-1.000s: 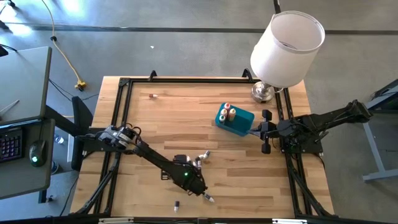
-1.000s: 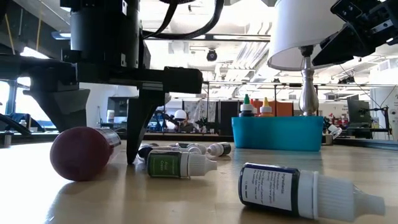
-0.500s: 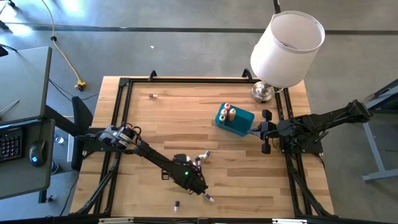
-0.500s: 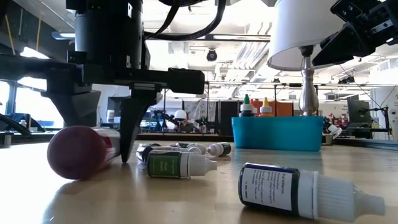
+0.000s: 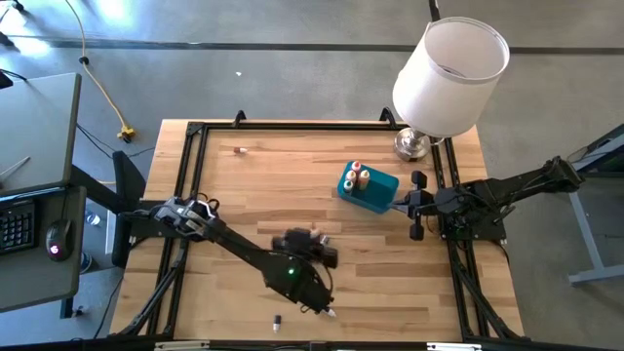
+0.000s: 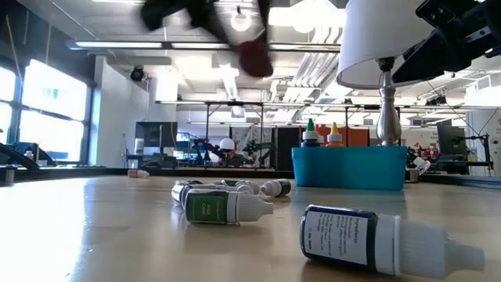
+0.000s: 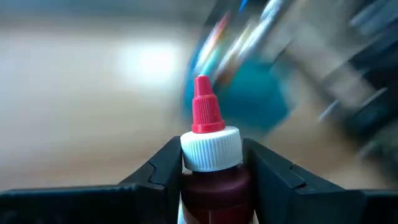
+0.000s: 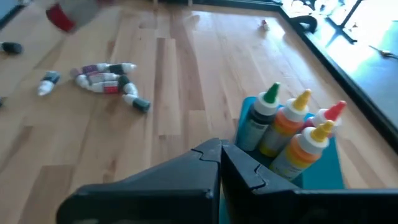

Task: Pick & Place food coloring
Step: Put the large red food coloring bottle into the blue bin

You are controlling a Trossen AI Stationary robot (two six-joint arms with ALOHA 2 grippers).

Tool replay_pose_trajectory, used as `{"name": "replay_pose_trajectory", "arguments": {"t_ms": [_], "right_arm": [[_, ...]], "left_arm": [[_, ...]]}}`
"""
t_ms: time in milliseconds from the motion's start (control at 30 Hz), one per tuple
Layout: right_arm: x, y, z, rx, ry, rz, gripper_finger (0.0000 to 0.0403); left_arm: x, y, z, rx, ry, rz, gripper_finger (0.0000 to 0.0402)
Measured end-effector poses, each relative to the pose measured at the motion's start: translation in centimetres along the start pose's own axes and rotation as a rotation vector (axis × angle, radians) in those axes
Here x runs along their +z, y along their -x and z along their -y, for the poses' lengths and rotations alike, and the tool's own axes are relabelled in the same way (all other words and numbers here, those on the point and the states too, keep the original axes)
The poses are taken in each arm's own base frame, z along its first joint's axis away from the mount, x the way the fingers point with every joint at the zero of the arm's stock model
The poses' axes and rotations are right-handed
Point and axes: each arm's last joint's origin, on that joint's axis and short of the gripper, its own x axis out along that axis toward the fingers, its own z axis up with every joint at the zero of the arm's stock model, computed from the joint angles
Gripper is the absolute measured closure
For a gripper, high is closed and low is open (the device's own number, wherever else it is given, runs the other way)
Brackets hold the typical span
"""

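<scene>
My left gripper [image 7: 211,163] is shut on a dark red food coloring bottle [image 7: 211,186] with a white collar and a red tip. It hangs high over the table's near middle [image 5: 320,253], blurred in the low view [image 6: 235,27]. Below it a small pile of bottles [image 8: 106,78] lies on the wood. A green bottle [image 6: 227,207] and a dark blue bottle [image 6: 376,239] lie on their sides nearer the front. The teal bin [image 5: 369,187] holds several bottles [image 8: 286,124] standing upright. My right gripper [image 8: 221,158] is shut beside the bin, holding nothing. My left gripper pinches the red bottle's body just below the white collar [image 7: 211,171] between its two fingers [image 7: 163,171]. The bottle lies across the fingers, its red tip [image 7: 204,112] pointing up. It is lifted well clear of the table [image 6: 252,55].
A lamp with a white shade [image 5: 450,73] stands at the table's far right corner, behind the bin. One bottle [image 5: 330,312] and a small dark one [image 5: 277,319] lie near the front edge. A tiny object [image 5: 237,150] lies at the far left. A black frame [image 5: 195,132] rims the table.
My left gripper has shut on the red bottle that lay on the table. It has then risen fast and tipped from pointing down toward level, carrying the bottle up clear of the wood and slightly toward the bin. The other bottles have stayed where they were.
</scene>
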Motion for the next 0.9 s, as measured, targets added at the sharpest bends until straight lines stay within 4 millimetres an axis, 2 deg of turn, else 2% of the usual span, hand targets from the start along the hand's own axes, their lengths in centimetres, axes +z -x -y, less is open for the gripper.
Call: {"name": "replay_pose_trajectory", "arguments": {"t_ms": [67, 133, 400, 533, 667, 800, 900], "right_arm": [[0.0, 0.0, 0.1, -0.033, 0.000, 0.004, 0.0403], [0.0, 0.0, 0.2, -0.070, 0.000, 0.008, 0.0403], [-0.1, 0.3, 0.8, -0.230, -0.017, 0.019, 0.0403], [-0.2, 0.7, 1.0, -0.250, -0.035, 0.028, 0.0403], [-0.1, 1.0, 1.1, -0.247, -0.046, 0.048, 0.0403], [-0.1, 1.1, 1.2, -0.241, -0.049, 0.054, 0.0403], [-0.1, 1.1, 1.1, -0.239, -0.049, 0.053, 0.0403]], "left_arm": [[0.7, -0.6, 0.9, -0.068, -0.083, 0.194, 0.0272], [1.4, -1.9, 1.7, -0.057, -0.162, 0.275, 0.0272], [4.4, -11.9, 4.1, 0.010, -0.196, 0.228, 0.0271], [4.9, -15.6, 4.2, -0.013, -0.237, 0.267, 0.0271], [3.8, -17.7, 3.1, -0.027, -0.219, 0.324, 0.0270], [1.2, -19.7, 1.8, -0.037, -0.168, 0.365, 0.0270], [-0.1, -20.5, 2.4, -0.129, -0.153, 0.379, 0.0270]]}}
